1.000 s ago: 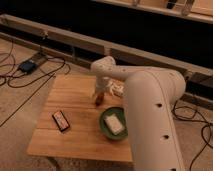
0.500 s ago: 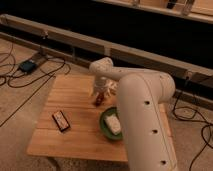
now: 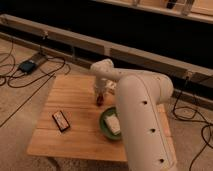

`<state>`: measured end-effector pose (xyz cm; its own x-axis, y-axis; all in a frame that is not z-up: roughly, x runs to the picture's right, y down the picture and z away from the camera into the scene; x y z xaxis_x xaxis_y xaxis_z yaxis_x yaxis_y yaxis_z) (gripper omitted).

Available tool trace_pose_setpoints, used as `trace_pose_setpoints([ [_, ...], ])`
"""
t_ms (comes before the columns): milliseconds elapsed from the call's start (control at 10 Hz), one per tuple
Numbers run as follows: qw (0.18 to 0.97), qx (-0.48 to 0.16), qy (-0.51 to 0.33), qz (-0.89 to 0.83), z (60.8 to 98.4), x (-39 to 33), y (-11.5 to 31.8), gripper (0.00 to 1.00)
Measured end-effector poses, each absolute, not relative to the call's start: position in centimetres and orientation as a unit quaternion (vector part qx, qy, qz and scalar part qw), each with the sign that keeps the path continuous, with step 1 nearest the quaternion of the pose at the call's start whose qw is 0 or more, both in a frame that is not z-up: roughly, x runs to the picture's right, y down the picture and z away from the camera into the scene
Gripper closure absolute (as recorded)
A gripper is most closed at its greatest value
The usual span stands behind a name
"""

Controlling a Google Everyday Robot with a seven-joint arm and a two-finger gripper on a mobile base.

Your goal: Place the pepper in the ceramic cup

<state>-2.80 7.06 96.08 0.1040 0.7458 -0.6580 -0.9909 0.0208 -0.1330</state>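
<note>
My gripper point(image 3: 100, 93) points down over the middle of the wooden table point(image 3: 75, 100), at the end of the white arm that reaches in from the lower right. The small dark red pepper point(image 3: 100, 99) is right at its tip, just above or on the table top; I cannot tell which. The ceramic cup is not clearly in view. A small whitish shape point(image 3: 112, 86) just right of the gripper, mostly covered by the arm, may be it.
A wide green bowl point(image 3: 105, 125) with a pale block point(image 3: 114, 123) in it stands near the table's front right, close below the gripper. A black flat device point(image 3: 61, 120) lies at the front left. Cables and a power box point(image 3: 27, 65) lie on the floor to the left.
The bulky arm link has swung left and now bares a strip of the table's right edge. The gripper and pepper have stayed at nearly the same spot.
</note>
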Motion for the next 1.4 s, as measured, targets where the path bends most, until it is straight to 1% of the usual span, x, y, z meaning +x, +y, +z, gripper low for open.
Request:
trace_pose_setpoints([
  [100,0.684,-0.294,0.209,0.634,96.1,-2.7,7.2,0.98],
  [200,0.686,-0.295,0.208,0.632,95.9,-2.7,7.1,1.0],
  [400,0.691,-0.293,0.193,0.631,94.8,-2.5,6.0,1.0],
  [700,0.694,-0.287,0.161,0.64,91.5,-0.7,3.3,1.0],
  [1100,0.679,-0.286,0.114,0.666,87.1,3.7,0.8,1.0],
  [1400,0.66,-0.263,0.09,0.698,84.8,8.4,-1.2,1.0],
])
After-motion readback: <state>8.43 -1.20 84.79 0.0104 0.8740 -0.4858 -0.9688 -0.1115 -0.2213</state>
